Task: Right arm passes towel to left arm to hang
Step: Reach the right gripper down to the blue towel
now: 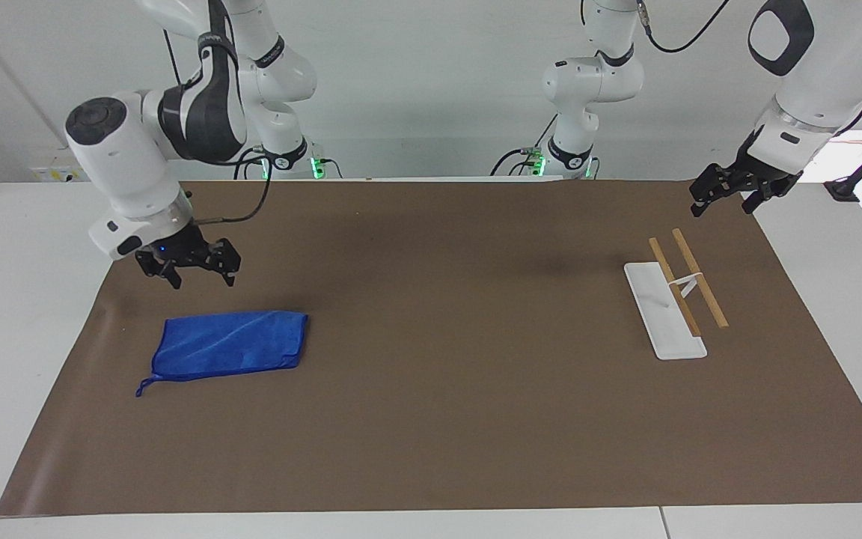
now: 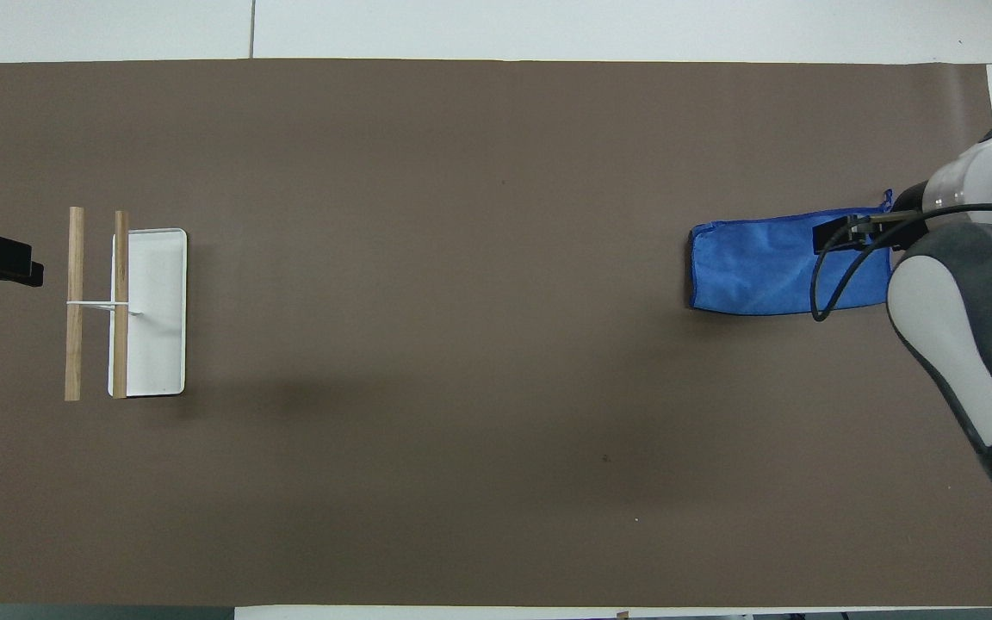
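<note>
Two white Franka arms share a table covered by a brown mat [image 1: 431,419]. The right arm [image 1: 139,157] holds its right gripper [image 1: 191,271], fingers spread, in the air above the towel, empty. The left arm [image 1: 812,67] waits, its left gripper [image 1: 723,196] also spread, raised over the mat's short side near the rack [image 1: 674,299], a white tray with two wooden bars. Still untouched, the folded blue towel [image 1: 233,344] lies flat toward the right arm's end, loop tag trailing. Risk ahead: a pinch that catches only the top layer could let the cloth unfold and sag, leaving the other hand little to seize.
</note>
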`<act>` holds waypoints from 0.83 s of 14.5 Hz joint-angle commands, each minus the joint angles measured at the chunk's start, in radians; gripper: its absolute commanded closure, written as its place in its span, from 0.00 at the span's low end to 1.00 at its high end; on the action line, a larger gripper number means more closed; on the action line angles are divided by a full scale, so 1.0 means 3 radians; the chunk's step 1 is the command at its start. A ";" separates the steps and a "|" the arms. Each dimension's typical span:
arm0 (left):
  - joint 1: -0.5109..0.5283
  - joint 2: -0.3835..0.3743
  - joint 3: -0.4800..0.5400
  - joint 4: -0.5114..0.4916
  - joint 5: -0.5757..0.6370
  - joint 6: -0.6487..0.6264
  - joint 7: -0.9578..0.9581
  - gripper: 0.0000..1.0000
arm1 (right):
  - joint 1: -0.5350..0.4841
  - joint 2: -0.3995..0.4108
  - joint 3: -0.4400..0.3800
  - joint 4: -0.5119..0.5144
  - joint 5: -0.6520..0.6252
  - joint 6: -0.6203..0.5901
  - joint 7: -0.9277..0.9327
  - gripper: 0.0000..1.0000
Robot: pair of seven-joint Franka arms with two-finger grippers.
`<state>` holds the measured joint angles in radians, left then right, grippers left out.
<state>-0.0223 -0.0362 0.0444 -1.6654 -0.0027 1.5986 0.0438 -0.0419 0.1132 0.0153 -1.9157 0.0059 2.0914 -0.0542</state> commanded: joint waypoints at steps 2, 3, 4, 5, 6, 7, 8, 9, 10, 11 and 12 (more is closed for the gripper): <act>-0.0013 -0.0084 -0.0005 -0.0089 0.0076 0.0009 -0.0044 0.00 | -0.0013 0.0368 0.0005 -0.0343 0.0026 0.0739 -0.0075 0.00; -0.0013 -0.0084 -0.0005 -0.0089 0.0076 0.0009 -0.0044 0.00 | -0.0049 0.0450 0.0005 -0.0344 0.0026 0.0750 -0.0080 0.00; -0.0013 -0.0084 -0.0005 -0.0089 0.0076 0.0009 -0.0044 0.00 | -0.0070 0.0502 0.0005 -0.0344 0.0026 0.0760 -0.0080 0.00; -0.0013 -0.0084 -0.0005 -0.0089 0.0076 0.0009 -0.0044 0.00 | -0.0090 0.0563 0.0005 -0.0328 0.0026 0.0770 -0.0075 0.00; -0.0013 -0.0084 -0.0005 -0.0089 0.0076 0.0009 -0.0044 0.00 | -0.0095 0.0579 0.0005 -0.0328 0.0026 0.0770 -0.0075 0.00; -0.0013 -0.0084 -0.0005 -0.0089 0.0076 0.0009 -0.0044 0.00 | -0.0090 0.0579 0.0005 -0.0333 0.0026 0.0750 -0.0075 0.00; -0.0013 -0.0084 -0.0010 -0.0089 0.0076 0.0009 -0.0044 0.00 | -0.0095 0.0579 0.0005 -0.0348 0.0026 0.0745 -0.0075 0.00; -0.0013 -0.0084 -0.0005 -0.0089 0.0076 0.0009 -0.0044 0.00 | -0.0095 0.0584 0.0005 -0.0359 0.0031 0.0745 -0.0075 0.00; -0.0013 -0.0084 -0.0010 -0.0089 0.0076 0.0009 -0.0044 0.00 | -0.0095 0.0594 0.0010 -0.0364 0.0031 0.0745 -0.0075 0.00; -0.0013 -0.0089 -0.0010 -0.0089 0.0076 0.0009 -0.0044 0.00 | -0.0095 0.0609 0.0010 -0.0364 0.0031 0.0745 -0.0075 0.03; -0.0013 -0.0084 -0.0005 -0.0089 0.0076 0.0009 -0.0044 0.00 | -0.0095 0.0615 0.0010 -0.0364 0.0031 0.0755 -0.0075 0.07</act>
<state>-0.0223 -0.0362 0.0444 -1.6654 -0.0027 1.5986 0.0438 -0.0609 0.2986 0.0117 -2.0161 0.0059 2.3174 -0.0561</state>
